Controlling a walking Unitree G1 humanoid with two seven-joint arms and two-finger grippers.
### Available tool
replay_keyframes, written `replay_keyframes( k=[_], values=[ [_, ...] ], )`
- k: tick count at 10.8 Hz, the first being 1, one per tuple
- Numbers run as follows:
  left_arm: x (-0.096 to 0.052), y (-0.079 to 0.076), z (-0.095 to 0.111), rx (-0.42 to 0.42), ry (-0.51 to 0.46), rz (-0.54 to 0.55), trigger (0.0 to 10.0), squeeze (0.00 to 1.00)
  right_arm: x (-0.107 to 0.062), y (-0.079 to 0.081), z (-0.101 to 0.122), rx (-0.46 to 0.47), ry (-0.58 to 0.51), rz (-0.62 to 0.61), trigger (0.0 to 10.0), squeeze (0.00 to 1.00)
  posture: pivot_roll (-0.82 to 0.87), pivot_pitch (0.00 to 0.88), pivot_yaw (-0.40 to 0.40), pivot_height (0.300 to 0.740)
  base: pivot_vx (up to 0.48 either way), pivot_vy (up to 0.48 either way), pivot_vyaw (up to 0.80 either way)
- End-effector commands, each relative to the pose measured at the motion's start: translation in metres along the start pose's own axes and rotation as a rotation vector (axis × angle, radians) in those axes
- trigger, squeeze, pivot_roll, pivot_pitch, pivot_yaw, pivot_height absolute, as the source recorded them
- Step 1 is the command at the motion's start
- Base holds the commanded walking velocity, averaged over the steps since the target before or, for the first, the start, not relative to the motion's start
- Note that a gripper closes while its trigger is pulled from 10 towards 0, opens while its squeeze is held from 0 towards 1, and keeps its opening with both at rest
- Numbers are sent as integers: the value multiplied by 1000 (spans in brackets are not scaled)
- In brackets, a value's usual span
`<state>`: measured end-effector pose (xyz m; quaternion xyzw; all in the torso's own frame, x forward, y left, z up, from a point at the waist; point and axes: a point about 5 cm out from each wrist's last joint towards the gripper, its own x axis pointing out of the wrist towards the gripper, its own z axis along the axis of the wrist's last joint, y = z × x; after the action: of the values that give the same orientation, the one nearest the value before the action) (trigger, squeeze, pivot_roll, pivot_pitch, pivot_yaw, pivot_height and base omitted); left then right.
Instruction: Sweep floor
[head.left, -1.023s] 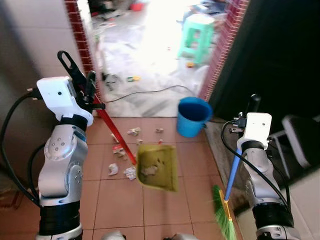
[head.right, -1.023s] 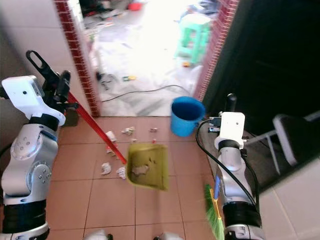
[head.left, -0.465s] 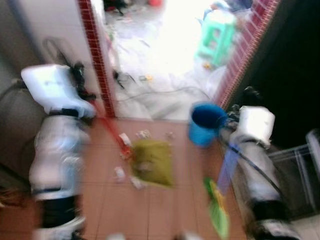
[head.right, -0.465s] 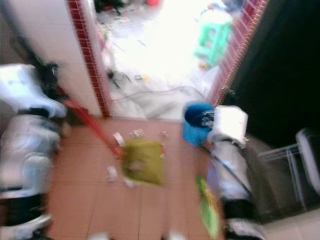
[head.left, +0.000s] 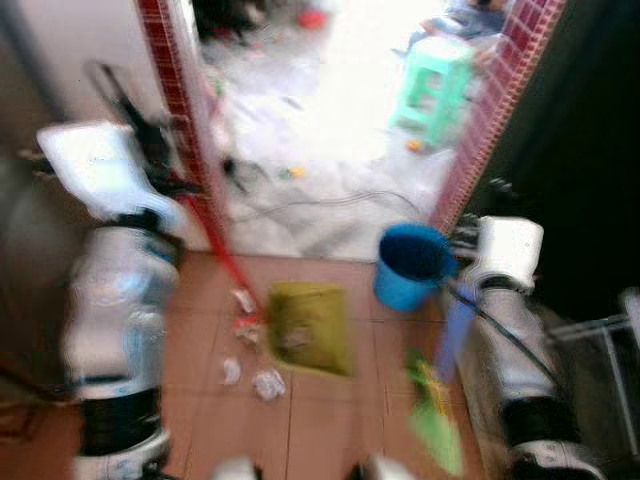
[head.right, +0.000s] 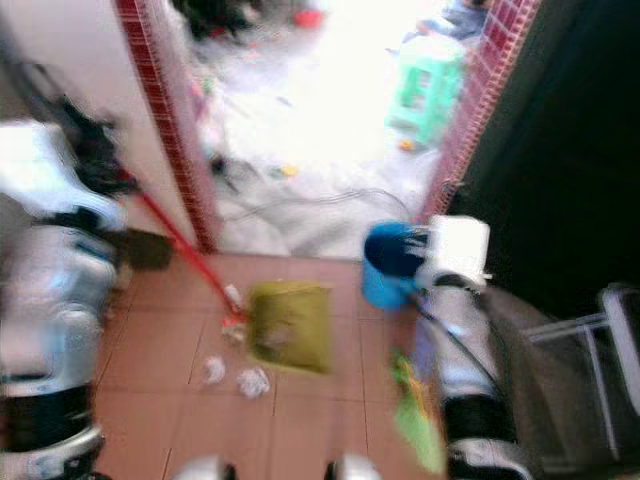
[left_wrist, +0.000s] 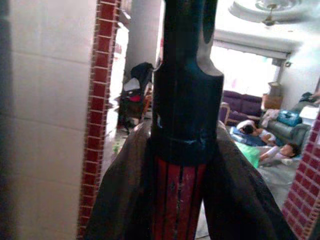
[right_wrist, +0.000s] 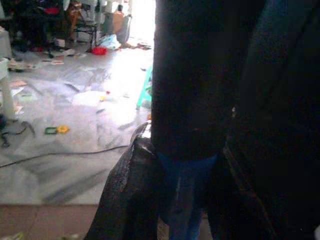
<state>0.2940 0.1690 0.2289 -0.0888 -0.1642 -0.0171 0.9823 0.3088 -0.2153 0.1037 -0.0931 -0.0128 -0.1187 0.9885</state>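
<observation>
Dustpan (head.left: 310, 327) hangs above the floor near paper scraps (head.left: 252, 368), left end effector (left_wrist: 182, 150) gripping its red handle (head.left: 222, 250), right end effector (right_wrist: 187, 150) clamping the broom (head.left: 435, 415).

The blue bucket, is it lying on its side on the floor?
No, the blue bucket stands upright with its open mouth up, on the tiled floor beside the dustpan.

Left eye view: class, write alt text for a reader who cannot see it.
A blurred robot holds a red-handled dustpan in its left gripper and a blue-handled green broom in its right gripper. Paper scraps lie on the tiled floor beside a blue bucket.
</observation>
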Motion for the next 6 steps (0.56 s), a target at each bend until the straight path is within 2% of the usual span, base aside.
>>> replay_keyframes(
  k=[1,6],
  values=[
    [4,-3,23,-25,-100,-19,10000,0,4,4,10,-12,-36,9,10000,0,9,12,-49,740,446,0,0],
    [5,-4,25,-28,-114,-15,10000,0,5,5,8,-18,-32,12,10000,0,8,13,-50,740,476,0,0]
  ],
)
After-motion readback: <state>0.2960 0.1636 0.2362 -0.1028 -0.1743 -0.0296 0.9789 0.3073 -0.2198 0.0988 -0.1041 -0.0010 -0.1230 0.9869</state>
